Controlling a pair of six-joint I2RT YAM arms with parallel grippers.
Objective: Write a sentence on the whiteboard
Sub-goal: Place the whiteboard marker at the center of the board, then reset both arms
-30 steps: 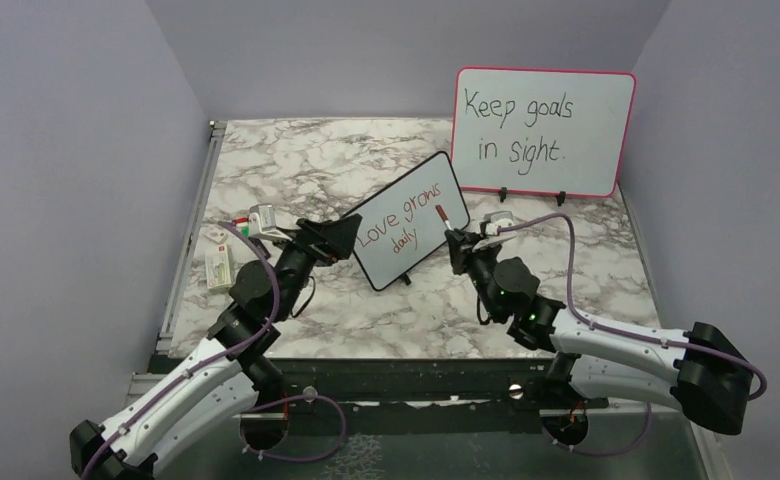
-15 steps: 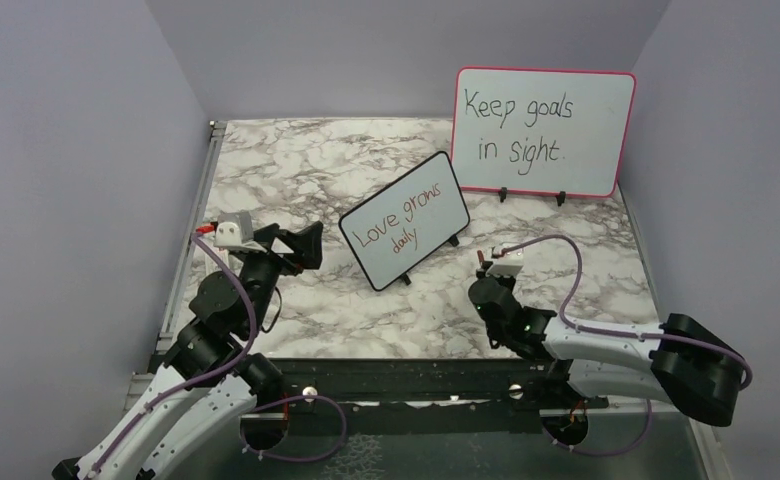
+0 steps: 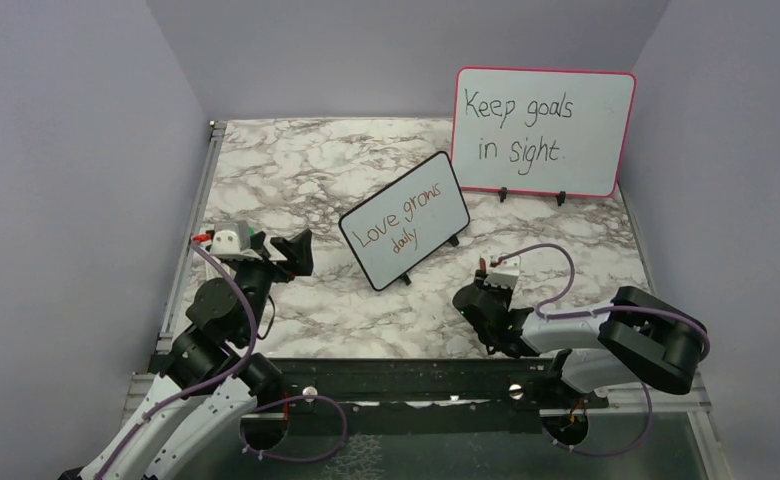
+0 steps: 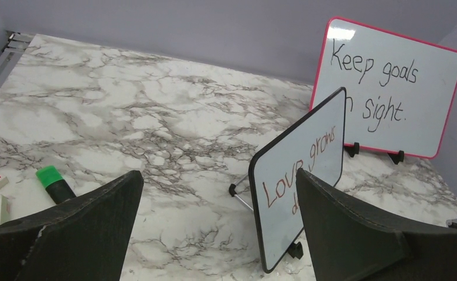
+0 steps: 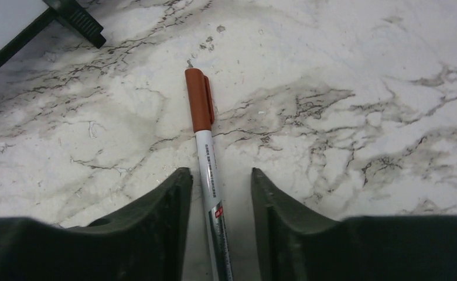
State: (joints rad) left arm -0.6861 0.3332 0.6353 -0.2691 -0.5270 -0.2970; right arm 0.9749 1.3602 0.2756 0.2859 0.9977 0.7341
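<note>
Narrow opening at right gripper [image 5: 220, 175], marker [image 5: 201, 105] loose between pads [image 5: 162, 205]. Risk: dragging marker sideways on lift-off, one pad almost touching barrel.

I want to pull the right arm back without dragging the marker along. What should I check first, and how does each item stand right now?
1. Sentence on the whiteboard finished: ok, it reads "Love grows daily".
2. Marker capped: ok, its brown cap is on.
3. Marker free of the right gripper: ok, the jaws stand parted and do not clamp it.
4. Marker resting on the table: ok, it seems to lie flat.
5. Left gripper empty: ok, open and holding nothing.
6. Right gripper apart from the whiteboard: ok in the top view.
</note>
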